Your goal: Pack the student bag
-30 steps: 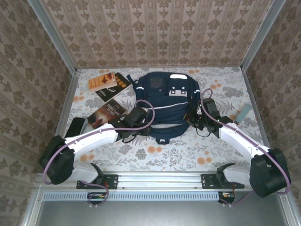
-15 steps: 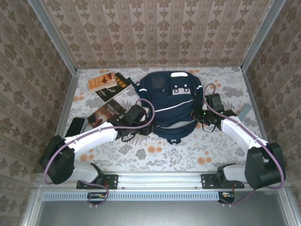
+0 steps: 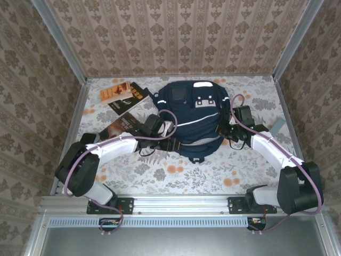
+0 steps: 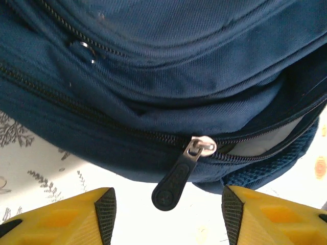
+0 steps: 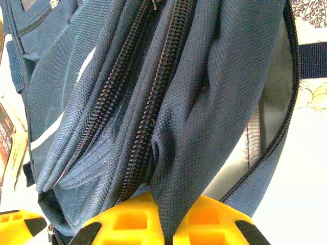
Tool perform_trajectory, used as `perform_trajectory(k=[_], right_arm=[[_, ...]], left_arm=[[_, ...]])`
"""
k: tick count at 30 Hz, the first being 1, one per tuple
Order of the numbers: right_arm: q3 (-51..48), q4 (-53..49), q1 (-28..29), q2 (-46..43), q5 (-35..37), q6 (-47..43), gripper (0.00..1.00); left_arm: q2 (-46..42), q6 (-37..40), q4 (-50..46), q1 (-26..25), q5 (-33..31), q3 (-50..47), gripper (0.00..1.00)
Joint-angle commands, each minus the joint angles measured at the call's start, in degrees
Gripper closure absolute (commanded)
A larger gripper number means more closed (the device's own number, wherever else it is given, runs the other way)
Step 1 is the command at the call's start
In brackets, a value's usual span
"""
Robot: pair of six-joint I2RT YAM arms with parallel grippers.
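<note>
Lying toward the far middle of the floral table (image 3: 176, 170), the student bag (image 3: 194, 114) had its grey-white front patches facing up and its white stripe running across the middle. The left gripper (image 3: 167, 130) was at the bag's near-left edge with its yellow fingers (image 4: 76, 214) spread wide and grasping nothing. In the left wrist view a dark zipper pull (image 4: 173, 178) hung loose between them, touching neither finger, on a zipper that stood partly open to its right. The right gripper (image 3: 224, 131) was at the bag's right side, clenched on a fold of the navy fabric. In the right wrist view that fold rose from between the closed fingers (image 5: 122, 222) beside two zipper tracks. Two books (image 3: 123, 95) lay at the far left of the table, and a third (image 3: 121, 127) lay just beside the left arm.
</note>
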Motion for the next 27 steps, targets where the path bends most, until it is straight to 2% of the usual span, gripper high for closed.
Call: perform_trajectory(k=[1, 7, 13, 16, 24, 27], right_arm=[[-0.3, 1.4, -0.2, -0.8, -1.9, -0.4, 0.98], [-0.2, 1.7, -0.2, -0.3, -2.3, 0.4, 0.98], [-0.9, 2.1, -0.2, -0.5, -2.4, 0.9, 0.99], [-1.2, 2.4, -0.2, -0.9, -2.4, 1.0, 0.98], [-2.5, 3.6, -0.2, -0.9, -2.8, 0.4, 0.97], [-2.6, 2.3, -0.2, -1.8, -2.4, 0.5, 0.9]], left_arm=[[2.2, 2.5, 3.3, 0.7, 8.0, 1.7, 0.41], [5.4, 3.4, 3.1, 1.0, 8.6, 2.7, 0.45], [5.7, 4.1, 4.7, 1.0, 9.7, 2.1, 0.64], [5.5, 4.3, 4.8, 1.0, 9.3, 1.9, 0.76], [4.1, 5.2, 4.9, 0.8, 6.6, 0.8, 1.0], [2.7, 5.7, 5.1, 0.6, 5.2, 0.0, 1.0]])
